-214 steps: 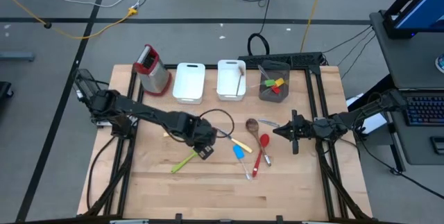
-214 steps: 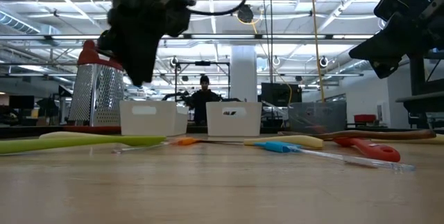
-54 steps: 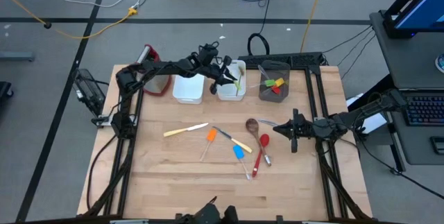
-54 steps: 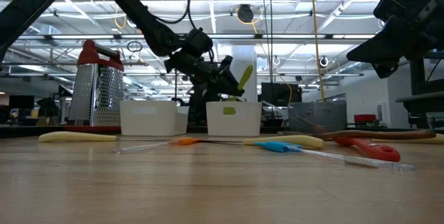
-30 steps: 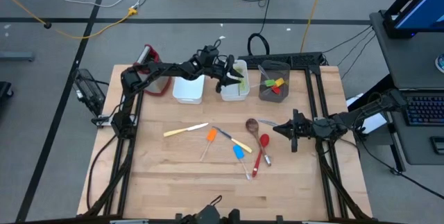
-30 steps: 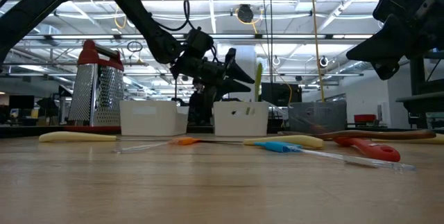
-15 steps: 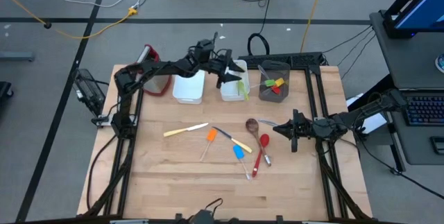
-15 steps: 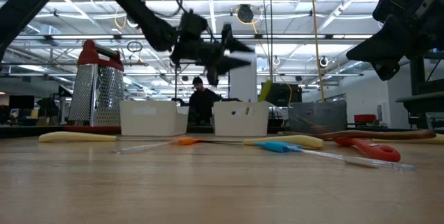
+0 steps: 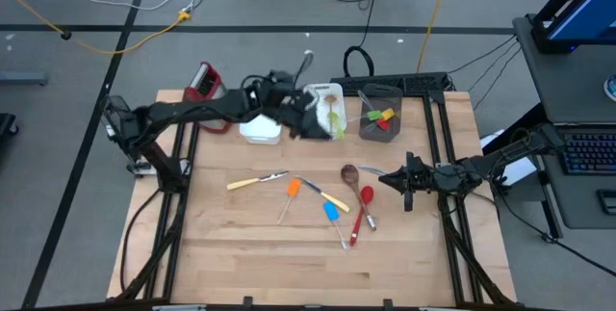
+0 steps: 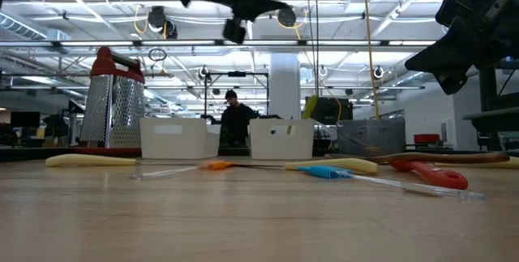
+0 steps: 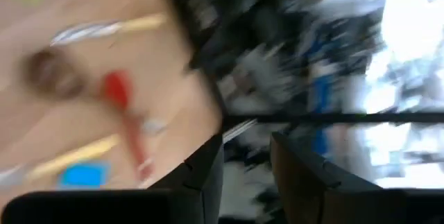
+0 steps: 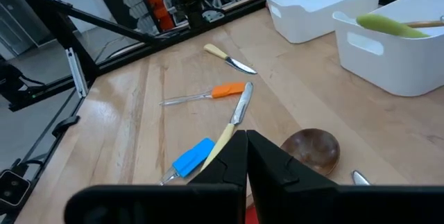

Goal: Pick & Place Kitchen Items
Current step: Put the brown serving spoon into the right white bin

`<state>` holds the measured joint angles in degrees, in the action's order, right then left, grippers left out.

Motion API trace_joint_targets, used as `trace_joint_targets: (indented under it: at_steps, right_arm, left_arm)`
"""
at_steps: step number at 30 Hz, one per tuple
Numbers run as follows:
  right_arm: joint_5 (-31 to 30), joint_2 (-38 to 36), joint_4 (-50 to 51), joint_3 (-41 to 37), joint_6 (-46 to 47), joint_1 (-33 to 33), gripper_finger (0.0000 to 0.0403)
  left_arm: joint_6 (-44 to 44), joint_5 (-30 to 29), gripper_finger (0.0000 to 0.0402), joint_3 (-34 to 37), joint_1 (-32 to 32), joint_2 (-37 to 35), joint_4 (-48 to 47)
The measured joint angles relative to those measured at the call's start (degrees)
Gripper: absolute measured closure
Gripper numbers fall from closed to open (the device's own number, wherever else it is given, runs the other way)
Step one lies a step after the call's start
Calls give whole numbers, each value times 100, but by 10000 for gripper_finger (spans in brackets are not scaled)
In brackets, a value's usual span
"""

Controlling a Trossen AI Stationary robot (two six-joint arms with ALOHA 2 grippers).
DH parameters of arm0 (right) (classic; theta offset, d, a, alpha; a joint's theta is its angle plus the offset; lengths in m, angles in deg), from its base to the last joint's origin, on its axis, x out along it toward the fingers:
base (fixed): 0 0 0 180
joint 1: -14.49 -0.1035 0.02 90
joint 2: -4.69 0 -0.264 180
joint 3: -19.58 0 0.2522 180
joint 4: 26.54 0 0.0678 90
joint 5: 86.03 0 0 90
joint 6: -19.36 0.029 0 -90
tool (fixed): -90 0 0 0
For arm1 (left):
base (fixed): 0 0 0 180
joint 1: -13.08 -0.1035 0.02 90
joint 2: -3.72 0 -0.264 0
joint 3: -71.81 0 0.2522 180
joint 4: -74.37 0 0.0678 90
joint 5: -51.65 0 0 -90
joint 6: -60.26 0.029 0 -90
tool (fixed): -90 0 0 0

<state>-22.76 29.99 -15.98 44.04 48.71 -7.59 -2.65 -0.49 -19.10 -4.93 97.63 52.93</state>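
Left gripper [image 9: 306,124] hangs high above the table's [image 9: 241,244] far edge, over the two white rectangular bins [image 9: 262,128], its two dark fingers [image 11: 205,172] a little apart with nothing between them. In the right-hand bin [image 9: 332,94] lies one green spatula [image 9: 334,121] beside a wooden-handled utensil [image 9: 332,98]. Next along the far edge stands one grey cup [image 9: 381,111] holding small green, orange and red pieces [image 9: 383,116], and near the far left corner stands one metal box grater with a red top [image 9: 204,85].

On the open wood, count them: two cream-handled knives, one [image 9: 256,181] toward the left, one [image 9: 325,196] in the middle; one orange spatula [image 9: 289,194] between them; one blue spatula [image 9: 332,215] just beside the second knife; one dark wooden spoon [image 9: 350,173]; one red spoon [image 9: 363,207] nearer the front edge. With one silver-bladed utensil between the wooden spoon and the right gripper, that makes seven loose on the table.

Right gripper [image 9: 407,183] waits by the right edge, fingers [image 12: 236,156] pressed together, empty, pointing toward the wooden spoon.
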Motion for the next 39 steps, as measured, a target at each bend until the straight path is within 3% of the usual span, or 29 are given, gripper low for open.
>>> trace_joint_targets:
  at_steps: [4,6,14,21,25,29,33,39]
  right_arm:
    - [396,1,-18,0,7,0,403]
    - [623,0,-49,0,61,0,403]
    - [812,1,-286,0,741,-5,403]
    - [886,98,-1557,0,602,-15,403]
    - [720,353,-1605,133,556,-14,403]
    - [567,816,-1209,583,554,-15,403]
    - [303,1529,-445,1317,633,25,403]
    - [232,2807,1235,2561,1051,279,403]
  left_arm:
    - [1062,-1292,299,9,580,-189,-1503]
    - [1349,-1816,307,7,800,-216,-1750]
    - [2081,-2073,346,51,1147,-216,-1729]
    - [2482,-2305,397,410,1170,-486,-1684]
    - [2410,-2579,392,1160,1121,-1124,-1582]
    - [2113,-2695,397,2308,1026,-2237,-1097]
    - [2012,-2696,394,3415,1024,-3431,-536]
    - [2260,-3028,398,4388,1082,-4947,-411]
